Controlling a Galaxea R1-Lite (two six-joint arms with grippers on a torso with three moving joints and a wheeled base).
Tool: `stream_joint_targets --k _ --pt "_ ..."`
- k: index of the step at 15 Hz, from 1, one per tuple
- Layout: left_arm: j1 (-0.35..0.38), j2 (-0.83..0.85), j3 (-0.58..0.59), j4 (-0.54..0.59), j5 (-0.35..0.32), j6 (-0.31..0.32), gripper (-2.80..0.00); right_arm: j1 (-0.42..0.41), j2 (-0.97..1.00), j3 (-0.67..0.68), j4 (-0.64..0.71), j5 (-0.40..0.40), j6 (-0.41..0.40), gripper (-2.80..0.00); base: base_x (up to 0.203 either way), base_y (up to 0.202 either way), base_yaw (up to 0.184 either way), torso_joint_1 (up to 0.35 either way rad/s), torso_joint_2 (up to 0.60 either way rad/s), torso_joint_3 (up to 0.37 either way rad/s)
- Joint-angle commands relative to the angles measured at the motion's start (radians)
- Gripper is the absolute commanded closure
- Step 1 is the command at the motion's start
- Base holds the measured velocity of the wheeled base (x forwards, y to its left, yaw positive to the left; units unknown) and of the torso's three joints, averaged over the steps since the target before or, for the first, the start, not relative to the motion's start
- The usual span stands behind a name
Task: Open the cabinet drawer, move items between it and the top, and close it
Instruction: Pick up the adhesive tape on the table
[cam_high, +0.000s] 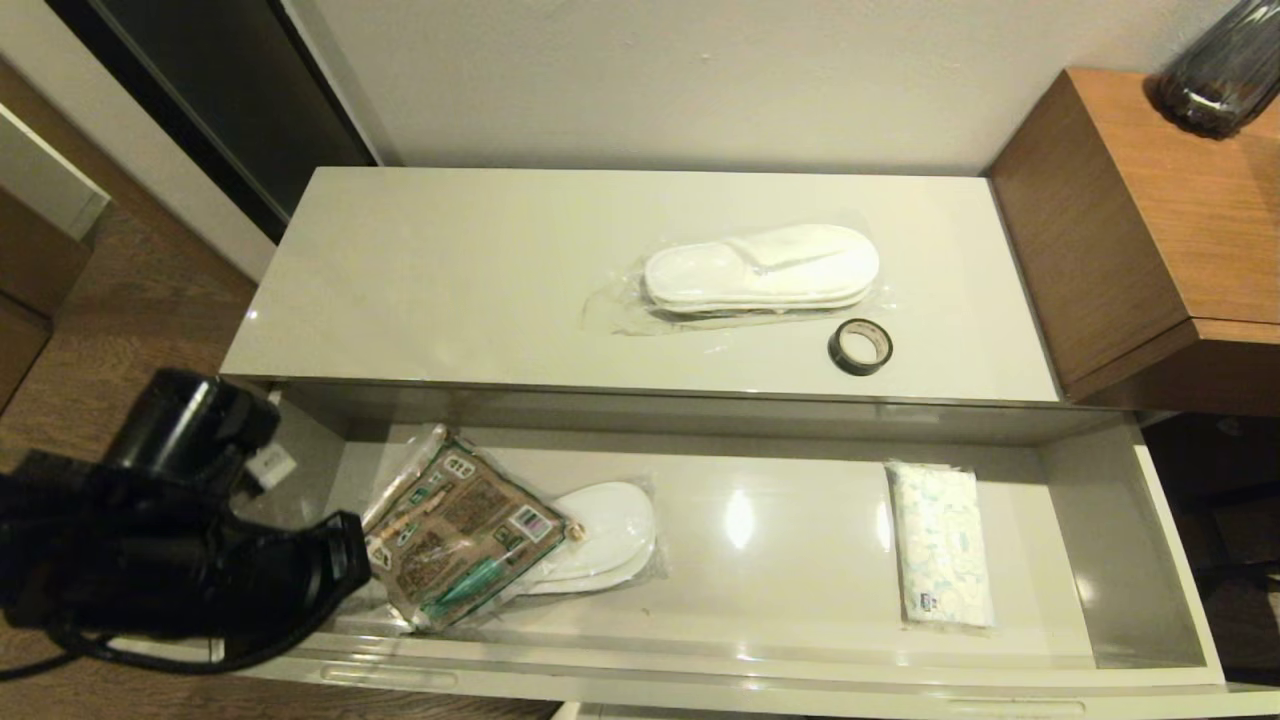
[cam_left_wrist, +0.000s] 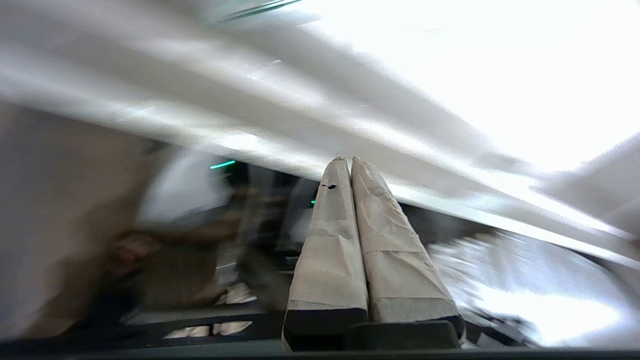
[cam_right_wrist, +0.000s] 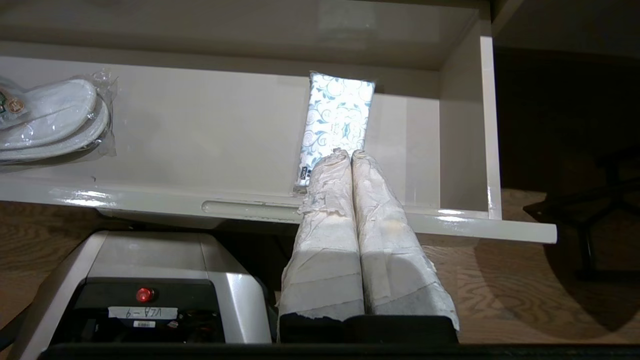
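Observation:
The cabinet drawer (cam_high: 790, 570) stands pulled out. At its left end the brown-and-green packet (cam_high: 460, 525) lies tilted on a wrapped white slipper pair (cam_high: 612, 528). On the top (cam_high: 450, 280) rest a second wrapped slipper pair (cam_high: 760, 268) and the black tape roll (cam_high: 860, 347). My left gripper (cam_left_wrist: 349, 159) is shut with nothing between its fingers; its arm (cam_high: 180, 520) hangs at the drawer's left front corner, beside the packet. My right gripper (cam_right_wrist: 350, 152) is shut and empty, held low before the drawer's front edge (cam_right_wrist: 240, 207); it does not show in the head view.
A white-and-blue patterned tissue pack (cam_high: 940, 545) lies toward the drawer's right end. The higher brown wooden side unit (cam_high: 1150, 230) with a dark glass vase (cam_high: 1220, 70) stands on the right. The robot's base (cam_right_wrist: 150, 290) sits under the drawer front on the wood floor.

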Motion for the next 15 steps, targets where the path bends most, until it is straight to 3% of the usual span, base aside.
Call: stream_joint_targets --k 1,2,4,8,10,11,13,15 --pt "-0.017 0.007 -0.25 0.113 -0.074 -0.014 0.0 0.001 0.002 0.0 0.001 0.0 0.001 0.0 0.0 0.0 0.0 0.0 0.0 0.0" --pt "-0.029 0.049 -0.345 0.148 -0.063 -0.018 0.0 0.002 0.0 0.0 -0.001 0.002 -0.001 0.0 0.0 0.0 0.0 0.0 0.0 0.0" --pt "-0.042 0.069 -0.403 0.192 -0.027 -0.02 0.0 0.002 0.002 0.0 -0.001 0.005 -0.007 0.0 0.0 0.0 0.0 0.0 0.0 0.0" --pt "-0.066 0.064 -0.281 0.227 0.011 -0.023 0.0 0.001 0.0 0.0 -0.001 0.0 -0.013 0.0 0.0 0.0 0.0 0.0 0.0 0.0" --pt "-0.079 0.057 -0.113 0.198 0.017 -0.024 0.0 0.002 0.002 0.0 -0.001 0.002 -0.015 0.0 0.0 0.0 0.0 0.0 0.0 0.0" --pt "-0.083 0.062 -0.016 0.156 0.022 -0.023 0.0 0.001 0.002 0.0 -0.001 0.0 -0.014 0.0 0.0 0.0 0.0 0.0 0.0 0.0" --pt "-0.088 0.129 0.159 -0.034 0.067 -0.023 0.0 0.002 0.0 0.0 -0.001 0.0 -0.015 0.0 0.0 0.0 0.0 0.0 0.0 0.0" --pt "-0.091 0.238 0.215 -0.19 0.157 -0.026 0.0 0.001 0.001 0.0 -0.001 0.0 -0.013 0.0 0.0 0.0 0.0 0.0 0.0 0.0"
